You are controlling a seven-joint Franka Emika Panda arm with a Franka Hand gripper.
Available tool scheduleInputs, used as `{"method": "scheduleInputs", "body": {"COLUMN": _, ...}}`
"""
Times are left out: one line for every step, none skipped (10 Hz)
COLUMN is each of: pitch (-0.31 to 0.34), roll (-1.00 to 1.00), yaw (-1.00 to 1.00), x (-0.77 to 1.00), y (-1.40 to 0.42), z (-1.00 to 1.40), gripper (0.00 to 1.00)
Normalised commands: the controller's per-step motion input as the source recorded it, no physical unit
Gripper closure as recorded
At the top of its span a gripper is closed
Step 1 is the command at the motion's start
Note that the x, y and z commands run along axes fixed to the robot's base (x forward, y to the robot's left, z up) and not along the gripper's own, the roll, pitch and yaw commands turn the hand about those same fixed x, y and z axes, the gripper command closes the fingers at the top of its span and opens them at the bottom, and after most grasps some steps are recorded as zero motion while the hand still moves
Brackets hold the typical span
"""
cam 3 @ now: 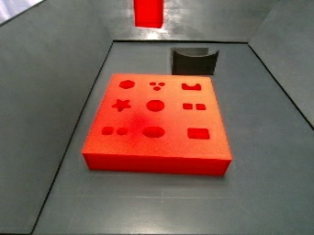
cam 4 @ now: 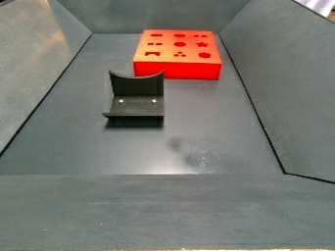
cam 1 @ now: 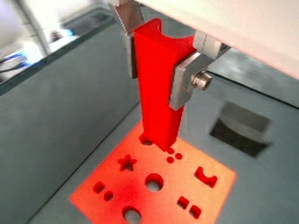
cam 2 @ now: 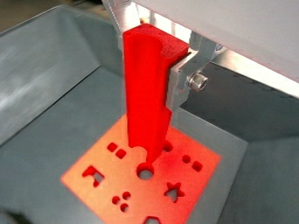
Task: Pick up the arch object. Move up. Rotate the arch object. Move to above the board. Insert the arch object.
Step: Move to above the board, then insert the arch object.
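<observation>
The gripper is shut on the arch object, a long bright red bar with a curved notch in its upper end. The bar hangs upright between the silver fingers. It also shows in a wrist view. The orange-red board lies flat below the bar, apart from it, in both wrist views. In a side view only the bar's lower end shows, high above the board's far edge. The arch recess is at a far corner. The gripper is out of both side views.
The dark fixture with a curved notch stands on the grey floor just beyond the board, and shows in both side views and a wrist view. Sloping grey walls enclose the floor.
</observation>
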Motion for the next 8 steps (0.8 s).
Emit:
{"method": "scheduleInputs", "body": {"pitch": 0.190, "roll": 0.02, "yaw": 0.43, "x": 0.06, "y": -0.02, "z": 0.03, "gripper": 1.00}}
{"method": "scheduleInputs", "body": {"pitch": 0.170, "roll": 0.03, "yaw": 0.31, "x": 0.06, "y": -0.02, "z": 0.02, "gripper": 1.00}}
{"method": "scheduleInputs", "body": {"pitch": -0.076, "roll": 0.00, "yaw": 0.09, "x": 0.00, "y": -0.02, "z": -0.23, "gripper": 1.00}}
{"method": "scheduleInputs", "body": {"pitch": -0.074, "roll": -0.01, "yaw": 0.06, "x": 0.00, "y": -0.05, "z": -0.12, "gripper": 1.00}}
{"method": "scheduleInputs", "body": {"pitch": -0.059, "roll": -0.01, "yaw": 0.05, "x": 0.00, "y": -0.06, "z": -0.08, "gripper": 1.00}}
{"method": "scheduleInputs", "body": {"pitch": -0.044, "roll": 0.00, "yaw": 0.08, "x": 0.00, "y": -0.05, "z": -0.13, "gripper": 1.00}}
{"method": "scheduleInputs", "body": {"pitch": -0.109, "roll": 0.16, "yaw": 0.40, "x": 0.18, "y": 0.00, "z": -0.62, "gripper": 1.00}}
{"method": "scheduleInputs", "body": {"pitch": -0.116, "roll": 0.00, "yaw": 0.51, "x": 0.37, "y": 0.22, "z": -0.61, "gripper": 1.00}}
